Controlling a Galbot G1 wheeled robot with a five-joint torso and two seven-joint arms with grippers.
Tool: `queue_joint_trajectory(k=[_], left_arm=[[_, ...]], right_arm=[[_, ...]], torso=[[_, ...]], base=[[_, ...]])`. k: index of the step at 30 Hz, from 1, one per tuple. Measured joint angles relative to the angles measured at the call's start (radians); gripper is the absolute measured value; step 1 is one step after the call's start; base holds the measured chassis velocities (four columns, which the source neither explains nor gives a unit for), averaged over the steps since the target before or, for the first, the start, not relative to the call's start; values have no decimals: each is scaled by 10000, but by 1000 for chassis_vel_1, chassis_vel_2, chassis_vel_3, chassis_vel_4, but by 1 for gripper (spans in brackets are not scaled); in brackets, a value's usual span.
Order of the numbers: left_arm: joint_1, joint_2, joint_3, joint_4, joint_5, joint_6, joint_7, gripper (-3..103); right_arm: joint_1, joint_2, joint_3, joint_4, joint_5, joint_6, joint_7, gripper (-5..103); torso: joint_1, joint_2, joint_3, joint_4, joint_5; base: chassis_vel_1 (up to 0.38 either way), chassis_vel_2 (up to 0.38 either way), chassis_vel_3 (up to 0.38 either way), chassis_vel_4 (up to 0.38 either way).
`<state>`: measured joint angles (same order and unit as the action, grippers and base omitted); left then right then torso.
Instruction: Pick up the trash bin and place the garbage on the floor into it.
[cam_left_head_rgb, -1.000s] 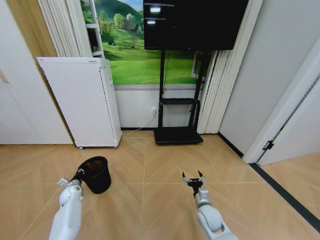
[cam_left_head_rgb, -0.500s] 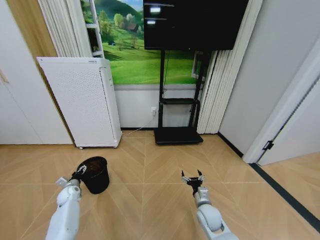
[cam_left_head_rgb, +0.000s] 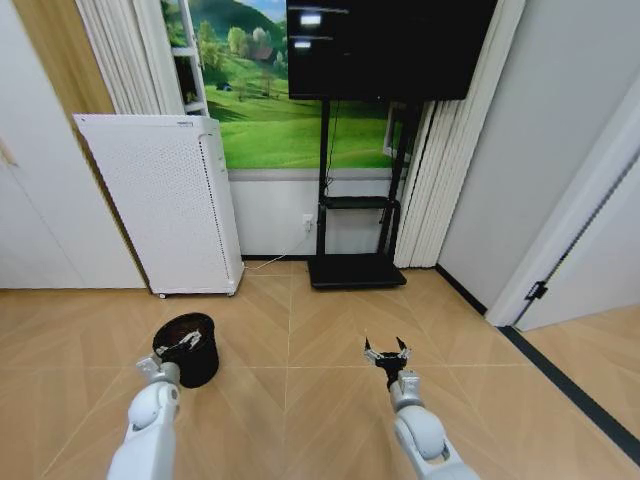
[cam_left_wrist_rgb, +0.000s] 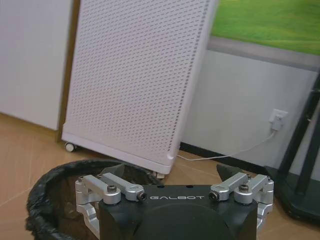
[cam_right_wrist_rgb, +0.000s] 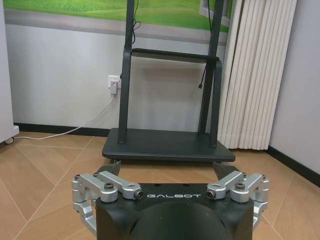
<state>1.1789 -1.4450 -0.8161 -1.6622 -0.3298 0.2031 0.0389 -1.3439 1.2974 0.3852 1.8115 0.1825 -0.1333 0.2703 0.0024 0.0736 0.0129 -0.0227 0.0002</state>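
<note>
Trash bin — small round black plastic bin with a black liner, upright on the herringbone parquet floor, in front of the white perforated cabinet and well clear of it.

Left gripper — at the near rim of the trash bin, fingers spread, nothing held. In the left wrist view the left gripper sits just above the liner's crinkled edge, the cabinet directly beyond.

Right gripper — low over bare floor, well to the right of the trash bin, fingers splayed and empty. In the right wrist view it faces the black TV stand base.

TV stand — against the wall, right of the cabinet; wall socket with white cable between the two.
</note>
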Motion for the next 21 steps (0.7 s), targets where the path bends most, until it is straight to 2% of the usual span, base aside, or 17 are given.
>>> queue_joint_trajectory(k=[3,8,12,21], left_arm=[[519,-157,318,-1089,681,85,-23,100],[1002,-106,571,-1917,1168,205,34,100],[1083,-9,591,-2080,1176,252,36,100],[1092,222,593,-2065,1150,409,38,100]], right_arm=[[-44,186,89,-144,3,108,10,100],[-37,373,174,-412,-48,287,16,100],[11,462,226,-526,-93,340,17,100],[46,553,296,-558,-117,352,24,100]], torso=[[0,0,0,0,1],[0,2,1,1,0],[16,57,37,1,-2],[71,427,354,1,-2]], base=[[0,0,0,0],[0,0,0,0],[0,0,0,0],[0,0,0,0]])
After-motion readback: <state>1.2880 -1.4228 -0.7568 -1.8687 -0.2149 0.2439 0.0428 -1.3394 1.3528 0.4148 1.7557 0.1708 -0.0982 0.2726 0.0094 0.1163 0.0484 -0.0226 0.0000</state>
